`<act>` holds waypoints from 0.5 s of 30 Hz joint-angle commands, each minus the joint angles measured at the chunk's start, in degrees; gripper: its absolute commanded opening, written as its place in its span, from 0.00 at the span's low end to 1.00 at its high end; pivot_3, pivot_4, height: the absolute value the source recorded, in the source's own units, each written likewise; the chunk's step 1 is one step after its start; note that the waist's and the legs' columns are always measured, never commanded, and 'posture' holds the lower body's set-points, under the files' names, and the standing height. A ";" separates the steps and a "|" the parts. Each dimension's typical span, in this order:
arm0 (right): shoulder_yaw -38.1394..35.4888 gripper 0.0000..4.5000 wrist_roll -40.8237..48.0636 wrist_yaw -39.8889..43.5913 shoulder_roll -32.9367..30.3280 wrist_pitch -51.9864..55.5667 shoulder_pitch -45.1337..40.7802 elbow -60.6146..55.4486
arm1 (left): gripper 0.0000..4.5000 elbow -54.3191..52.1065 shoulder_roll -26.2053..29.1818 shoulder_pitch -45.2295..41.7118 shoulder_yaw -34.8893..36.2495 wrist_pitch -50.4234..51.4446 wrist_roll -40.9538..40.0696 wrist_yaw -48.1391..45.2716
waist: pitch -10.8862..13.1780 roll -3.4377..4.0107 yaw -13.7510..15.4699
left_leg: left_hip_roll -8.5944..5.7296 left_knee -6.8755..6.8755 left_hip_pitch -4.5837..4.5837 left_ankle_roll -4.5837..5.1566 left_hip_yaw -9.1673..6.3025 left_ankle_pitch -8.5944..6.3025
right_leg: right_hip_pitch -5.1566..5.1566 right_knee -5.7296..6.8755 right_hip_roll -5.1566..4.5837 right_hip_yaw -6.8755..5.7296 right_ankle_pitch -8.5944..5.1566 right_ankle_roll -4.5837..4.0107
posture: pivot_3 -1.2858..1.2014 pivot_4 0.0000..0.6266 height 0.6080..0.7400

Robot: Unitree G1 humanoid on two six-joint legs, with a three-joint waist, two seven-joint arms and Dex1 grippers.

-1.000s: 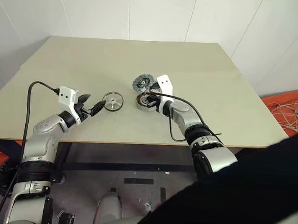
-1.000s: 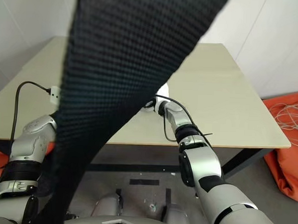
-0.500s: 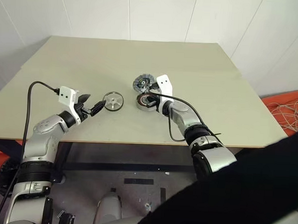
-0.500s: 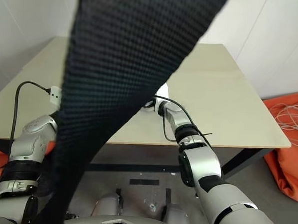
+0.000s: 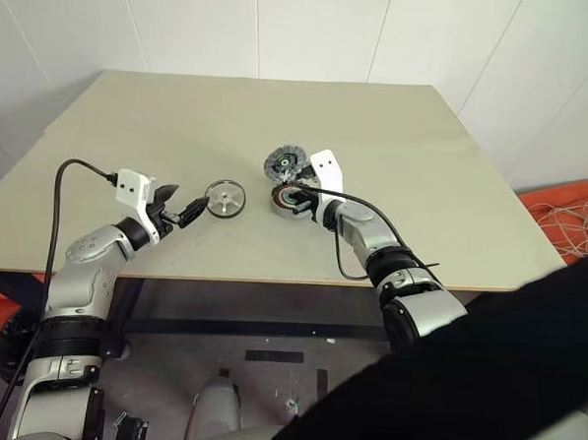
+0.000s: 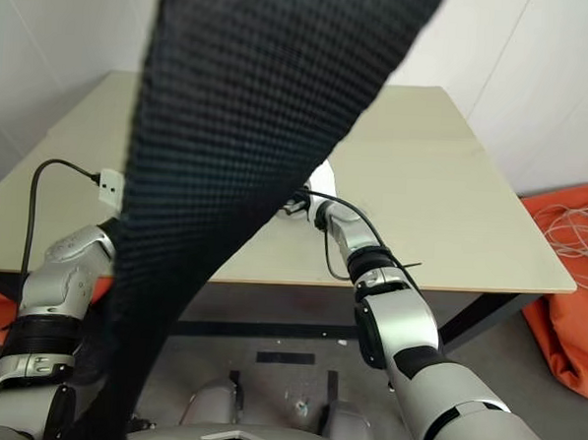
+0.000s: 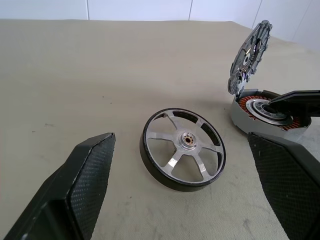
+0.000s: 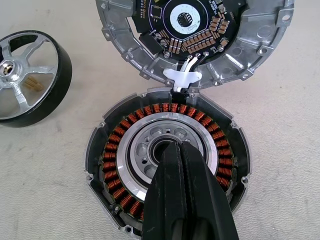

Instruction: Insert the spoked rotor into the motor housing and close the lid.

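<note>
Beige surface (image 5: 398,117) carries the motor housing (image 8: 167,157); the clenched right end effector (image 8: 184,150) touches its hub. The spoked rotor (image 7: 182,149) lies at nine o'clock, before the released left end effector (image 7: 182,190).

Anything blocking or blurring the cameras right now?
Right eye view: a dark woven band crosses the picture, hiding the table's middle. Left eye view: a dark shape covers the lower corner. Wrist views sharp: spoked rotor and motor housing clear, shadows soft.
</note>
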 commanded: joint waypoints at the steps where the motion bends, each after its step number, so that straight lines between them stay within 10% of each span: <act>1: -0.75 0.00 1.04 0.69 -0.24 0.01 0.09 -2.08 | 1.00 -1.36 0.53 -1.28 0.59 -0.86 -0.31 0.17 | 0.00 0.00 0.00 | 0.00 0.00 0.00 0.00 0.00 0.00 | 0.00 0.00 0.00 0.00 0.00 0.00 | 0.52 0.00 1.00; 15: -1.93 0.00 6.30 5.24 -3.52 14.46 8.31 -34.99 | 1.00 2.58 0.87 -3.78 6.60 9.38 -4.48 7.51 | 0.01 0.00 0.20 | 0.00 -0.04 -0.14 -0.08 -0.02 0.05 | -0.08 -0.10 0.03 -0.02 0.01 0.03 | 0.52 0.00 1.00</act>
